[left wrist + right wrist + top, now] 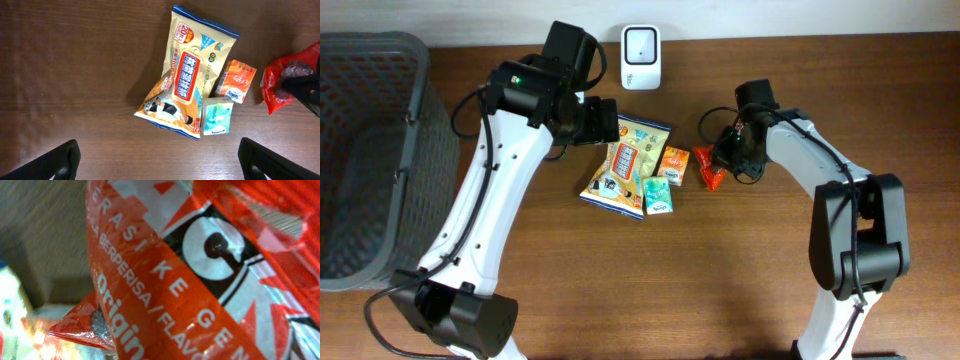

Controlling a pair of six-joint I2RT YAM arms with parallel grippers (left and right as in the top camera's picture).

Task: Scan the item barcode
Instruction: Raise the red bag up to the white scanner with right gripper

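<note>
Both right gripper (723,160) jaws pinch the crinkly red plastic packet (709,179), so lift it slowly to the white scanner box (640,44) at eleven o'clock; your left gripper (608,122) is wide open, empty.

Overhead top-down; L wrist over same snack pile (192,85); R wrist v. close, prob. red packet (190,280)

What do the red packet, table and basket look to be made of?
Red packet: thin plastic film, glossy. It is crinkled, with bright glare across the print.
Table: wood or wood-look laminate, matte brown. Grain streaks show, but I can't tell which it is.
Basket: probably moulded plastic, grey and matte. It has fine mesh walls and a thicker rim.
</note>
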